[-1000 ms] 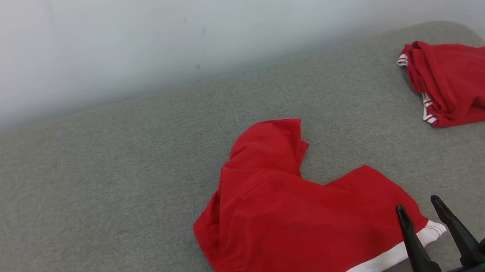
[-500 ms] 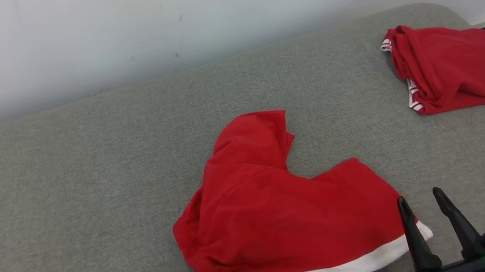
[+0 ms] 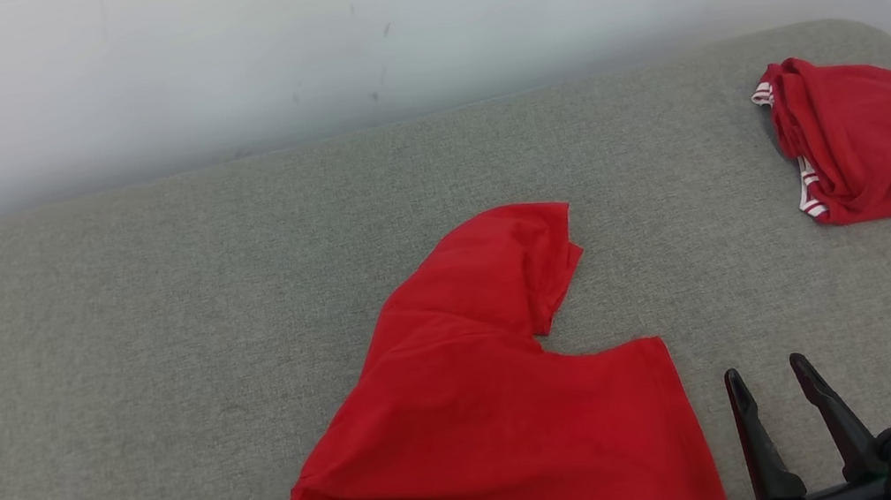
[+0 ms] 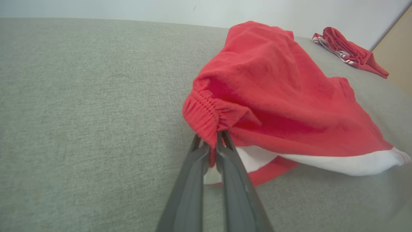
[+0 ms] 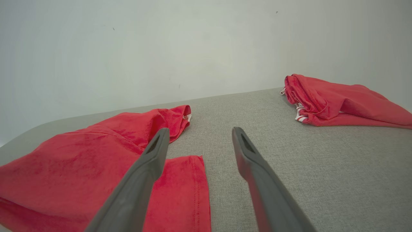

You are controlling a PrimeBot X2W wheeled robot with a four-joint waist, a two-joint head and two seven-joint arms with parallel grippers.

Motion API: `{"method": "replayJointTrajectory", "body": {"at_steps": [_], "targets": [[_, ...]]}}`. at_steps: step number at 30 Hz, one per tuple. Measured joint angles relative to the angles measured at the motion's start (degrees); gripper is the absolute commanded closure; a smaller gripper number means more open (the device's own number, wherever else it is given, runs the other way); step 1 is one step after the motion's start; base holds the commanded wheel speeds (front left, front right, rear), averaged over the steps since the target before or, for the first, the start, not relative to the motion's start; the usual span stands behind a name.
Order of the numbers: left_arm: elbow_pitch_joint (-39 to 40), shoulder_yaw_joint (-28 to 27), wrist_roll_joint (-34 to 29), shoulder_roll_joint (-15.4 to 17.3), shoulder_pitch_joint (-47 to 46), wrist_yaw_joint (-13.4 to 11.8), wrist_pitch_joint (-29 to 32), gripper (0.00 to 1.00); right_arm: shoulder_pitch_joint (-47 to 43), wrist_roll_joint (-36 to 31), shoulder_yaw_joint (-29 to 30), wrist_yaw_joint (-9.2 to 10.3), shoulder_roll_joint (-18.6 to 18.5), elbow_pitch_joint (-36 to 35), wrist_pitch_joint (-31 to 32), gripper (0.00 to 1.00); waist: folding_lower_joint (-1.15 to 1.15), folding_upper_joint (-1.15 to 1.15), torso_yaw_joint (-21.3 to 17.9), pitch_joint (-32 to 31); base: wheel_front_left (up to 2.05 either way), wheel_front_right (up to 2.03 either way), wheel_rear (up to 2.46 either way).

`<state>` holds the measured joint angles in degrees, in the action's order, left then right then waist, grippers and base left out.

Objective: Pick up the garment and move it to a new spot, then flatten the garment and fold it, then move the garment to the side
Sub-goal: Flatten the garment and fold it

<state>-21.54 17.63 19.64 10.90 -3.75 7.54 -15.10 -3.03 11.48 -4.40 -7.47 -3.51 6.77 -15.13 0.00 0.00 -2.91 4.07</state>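
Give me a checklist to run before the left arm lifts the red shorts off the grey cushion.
1. Left gripper shut on the red shorts at the elastic waistband: ok.
2. Layers of cloth pinched: cannot tell.
3. Right gripper open, holding nothing, beside the shorts: ok.
4. Bare grey cushion on the left for a new spot: ok.
5. Second red garment at the far right, apart from the shorts: ok.
6. Shorts lying flat: not ok, bunched.

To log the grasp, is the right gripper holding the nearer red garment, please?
No, the right gripper is open, its fingers apart beside the nearer red garment.
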Motion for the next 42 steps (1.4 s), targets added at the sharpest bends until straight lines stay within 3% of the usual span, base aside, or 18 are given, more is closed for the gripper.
{"method": "replayJointTrajectory", "body": {"at_steps": [1, 2, 3, 4, 14, 28, 42], "targets": [[-0.1, -0.3, 0.0, 0.1, 0.3, 0.0, 0.0, 1.00, 0.1, 0.0, 0.0, 0.00, 0.0, 0.2, 0.0, 0.00, 0.00, 0.00, 0.0, 0.0, 0.00, 0.00, 0.00], [-0.2, -0.7, 0.0, 0.0, 0.4, 0.0, 0.0, 0.59, 0.2, 0.0, 0.0, 0.00, 0.0, 0.3, 0.0, 0.00, 0.00, 0.00, 0.0, -0.1, 0.00, 0.00, 0.00], [-0.2, -1.0, 0.0, -0.1, 0.4, 0.0, 0.0, 0.06, 0.2, 0.1, 0.0, 0.00, 0.0, 0.6, 0.0, 0.00, 0.00, 0.00, 0.0, -0.2, 0.00, 0.00, 0.00], [0.0, -1.2, -0.1, -0.3, 0.5, 0.0, 0.0, 0.00, 0.1, 0.1, 0.0, 0.00, 0.1, 0.8, 0.0, 0.00, 0.00, 0.00, 0.0, -0.3, 0.00, 0.00, 0.00], [3.9, -7.2, -2.1, -3.0, 3.0, 0.0, 0.0, 0.00, -1.6, 0.5, 1.0, 0.00, 0.1, 1.3, 0.0, 0.00, 0.00, 0.00, 1.1, -2.4, 0.00, 0.00, 0.00], [15.4, -21.7, -8.0, -5.5, 7.0, 0.0, 0.0, 0.00, -3.5, 0.6, 1.5, 0.00, -1.1, -1.0, 0.0, 0.00, 0.00, 0.00, 3.2, -5.8, 0.00, 0.00, 0.00], [16.5, -21.7, -12.3, -5.9, 9.9, 0.0, 0.0, 0.00, -6.4, 0.1, 1.1, 0.00, -2.1, -3.5, 0.0, 0.00, -0.01, 0.00, 3.1, -7.0, 0.00, 0.00, 0.00]]}}
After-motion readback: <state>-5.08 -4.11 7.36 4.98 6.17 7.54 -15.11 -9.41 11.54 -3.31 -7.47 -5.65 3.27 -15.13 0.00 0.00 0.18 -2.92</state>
